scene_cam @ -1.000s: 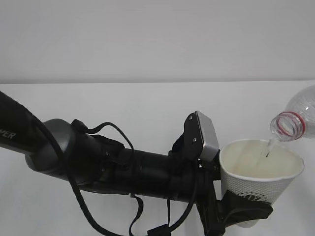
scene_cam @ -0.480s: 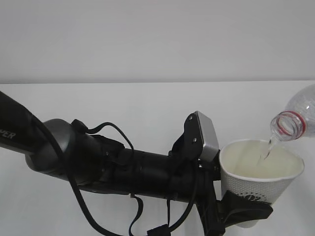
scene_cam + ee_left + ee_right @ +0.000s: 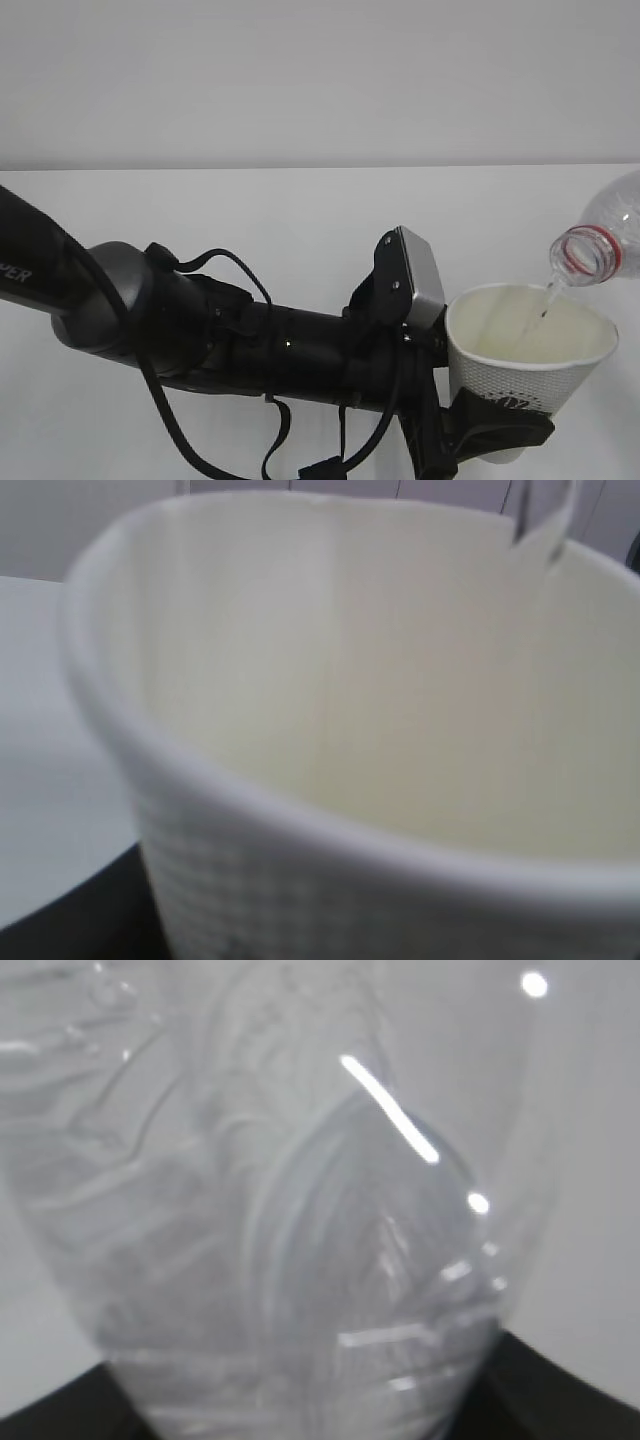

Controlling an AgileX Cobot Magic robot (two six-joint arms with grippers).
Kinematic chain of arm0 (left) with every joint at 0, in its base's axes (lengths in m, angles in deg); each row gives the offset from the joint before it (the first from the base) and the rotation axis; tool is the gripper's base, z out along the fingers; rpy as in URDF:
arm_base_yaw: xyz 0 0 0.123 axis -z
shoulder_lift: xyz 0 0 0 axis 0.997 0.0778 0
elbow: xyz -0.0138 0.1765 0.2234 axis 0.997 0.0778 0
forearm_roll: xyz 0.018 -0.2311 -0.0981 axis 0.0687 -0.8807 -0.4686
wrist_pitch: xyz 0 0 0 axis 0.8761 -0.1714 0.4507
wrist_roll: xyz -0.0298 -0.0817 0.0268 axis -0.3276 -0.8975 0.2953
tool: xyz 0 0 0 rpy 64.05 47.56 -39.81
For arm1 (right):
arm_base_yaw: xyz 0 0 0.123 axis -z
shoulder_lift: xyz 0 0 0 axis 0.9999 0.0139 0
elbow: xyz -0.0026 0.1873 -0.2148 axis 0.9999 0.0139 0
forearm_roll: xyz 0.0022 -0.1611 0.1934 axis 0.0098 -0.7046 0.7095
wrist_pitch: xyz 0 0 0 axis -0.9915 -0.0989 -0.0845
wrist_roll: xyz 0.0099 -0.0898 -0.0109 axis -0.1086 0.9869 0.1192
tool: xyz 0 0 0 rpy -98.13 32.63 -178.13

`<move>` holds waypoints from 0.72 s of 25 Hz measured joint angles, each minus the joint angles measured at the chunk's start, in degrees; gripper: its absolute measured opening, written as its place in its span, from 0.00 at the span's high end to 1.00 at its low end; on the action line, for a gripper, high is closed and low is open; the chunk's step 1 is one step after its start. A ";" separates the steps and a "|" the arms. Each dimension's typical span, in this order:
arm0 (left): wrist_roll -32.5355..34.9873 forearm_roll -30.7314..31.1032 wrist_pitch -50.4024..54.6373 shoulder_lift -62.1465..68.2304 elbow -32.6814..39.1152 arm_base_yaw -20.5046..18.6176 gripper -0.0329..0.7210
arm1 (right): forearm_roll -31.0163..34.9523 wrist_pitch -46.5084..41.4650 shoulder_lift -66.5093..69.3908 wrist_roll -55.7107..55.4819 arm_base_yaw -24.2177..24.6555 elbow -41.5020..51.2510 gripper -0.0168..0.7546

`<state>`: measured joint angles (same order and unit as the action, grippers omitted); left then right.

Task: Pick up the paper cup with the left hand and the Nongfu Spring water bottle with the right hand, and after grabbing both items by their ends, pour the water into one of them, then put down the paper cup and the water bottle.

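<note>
The white paper cup [image 3: 520, 372] stands upright in the air at lower right, its base clamped by my left gripper [image 3: 500, 432], which is shut on it. The cup [image 3: 330, 710] fills the left wrist view, its inside showing. The clear Nongfu Spring water bottle [image 3: 602, 232] with the red neck ring leans in from the right edge, mouth down over the cup's rim. A thin stream of water [image 3: 545, 298] runs from it into the cup. The bottle's ribbed body [image 3: 280, 1210] fills the right wrist view, with my right gripper [image 3: 310, 1430] shut on it. That gripper is outside the exterior view.
My left arm [image 3: 250, 340] with looping cables and a grey plate [image 3: 420, 270] stretches across the lower half of the exterior view. Behind it lie the white tabletop [image 3: 300, 210] and a plain pale wall [image 3: 300, 80].
Water keeps running from the bottle into the cup. The bottle mouth has barely shifted, and the left arm with the cup holds still.
</note>
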<state>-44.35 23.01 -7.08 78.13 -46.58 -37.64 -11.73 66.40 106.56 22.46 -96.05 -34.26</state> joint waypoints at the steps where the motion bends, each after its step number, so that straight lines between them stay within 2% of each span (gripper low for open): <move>1: 0.00 0.00 0.00 0.00 0.00 0.00 0.28 | 0.00 0.00 0.00 0.00 0.00 0.00 0.44; 18: 0.00 0.02 0.18 0.00 0.00 0.00 0.28 | 0.09 0.11 0.00 0.11 0.00 0.00 0.44</move>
<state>-44.35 23.03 -6.89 78.13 -46.58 -37.64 -11.64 66.51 106.56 22.57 -96.05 -34.26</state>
